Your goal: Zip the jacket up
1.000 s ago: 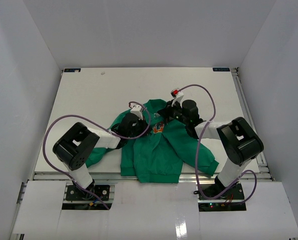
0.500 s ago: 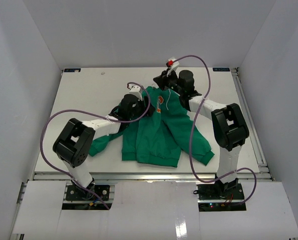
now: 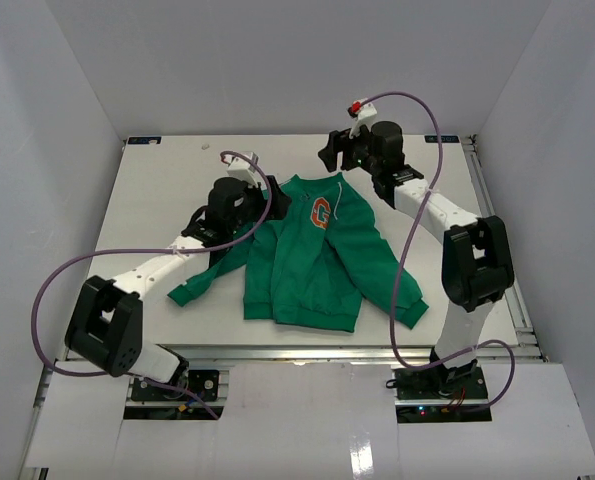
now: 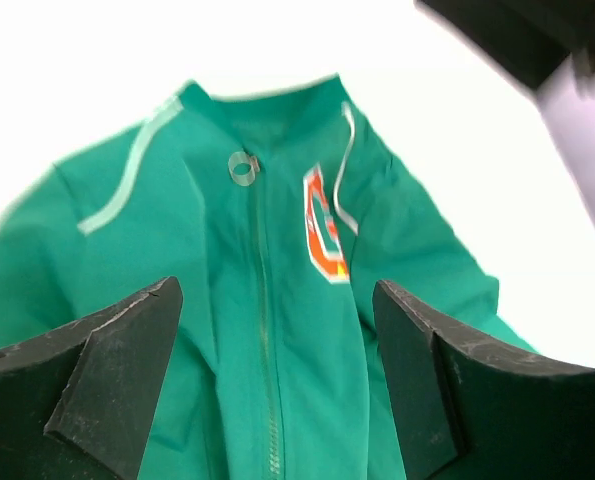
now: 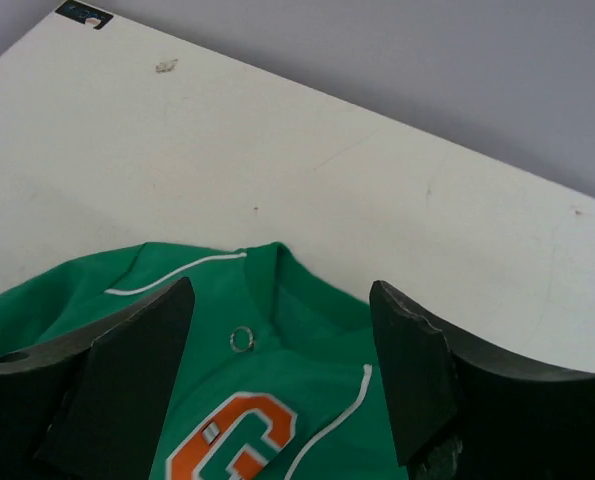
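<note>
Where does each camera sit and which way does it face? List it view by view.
Top external: fixed above and behind the arm bases, looking down at the table, the jacket, the left arm and right arm.
Left wrist: on the left arm, looking down at the jacket's chest through the open left gripper.
Right wrist: on the right arm, looking over the collar toward the far wall, right gripper open.
Shared: both wrist views show the zipper ring and orange G.
</note>
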`<state>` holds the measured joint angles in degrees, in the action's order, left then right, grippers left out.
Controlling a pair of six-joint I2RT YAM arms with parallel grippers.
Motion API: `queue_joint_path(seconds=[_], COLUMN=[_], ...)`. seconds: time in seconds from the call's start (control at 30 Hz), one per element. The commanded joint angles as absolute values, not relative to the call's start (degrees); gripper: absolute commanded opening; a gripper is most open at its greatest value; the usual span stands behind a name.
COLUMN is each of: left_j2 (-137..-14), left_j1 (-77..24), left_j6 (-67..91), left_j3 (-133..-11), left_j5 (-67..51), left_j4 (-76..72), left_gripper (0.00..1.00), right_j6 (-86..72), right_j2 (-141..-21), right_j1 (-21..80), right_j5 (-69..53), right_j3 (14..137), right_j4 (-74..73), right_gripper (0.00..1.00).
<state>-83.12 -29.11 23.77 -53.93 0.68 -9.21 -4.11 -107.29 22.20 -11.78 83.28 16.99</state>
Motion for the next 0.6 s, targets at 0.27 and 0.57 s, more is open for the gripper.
queue_joint_path(seconds=[0.27, 0.57], left_j2=[-65.6, -50.2], left_j1=[-25.1, -27.8], left_j6=[27.3, 29.4], left_j3=[-42.5, -37.1], left_j5=[-13.8, -16.0], left_j4=[-12.4, -7.7], left_gripper=[0.91, 0.98], right_j6=[-16.7, -17.5], right_j2=[-73.4, -58.7], right_j1=[25.0, 25.7], right_j5=[-2.3, 12.6], right_j3=[58.0, 57.9], right_j4=[-2.2, -22.5], right_gripper=[0.9, 0.9])
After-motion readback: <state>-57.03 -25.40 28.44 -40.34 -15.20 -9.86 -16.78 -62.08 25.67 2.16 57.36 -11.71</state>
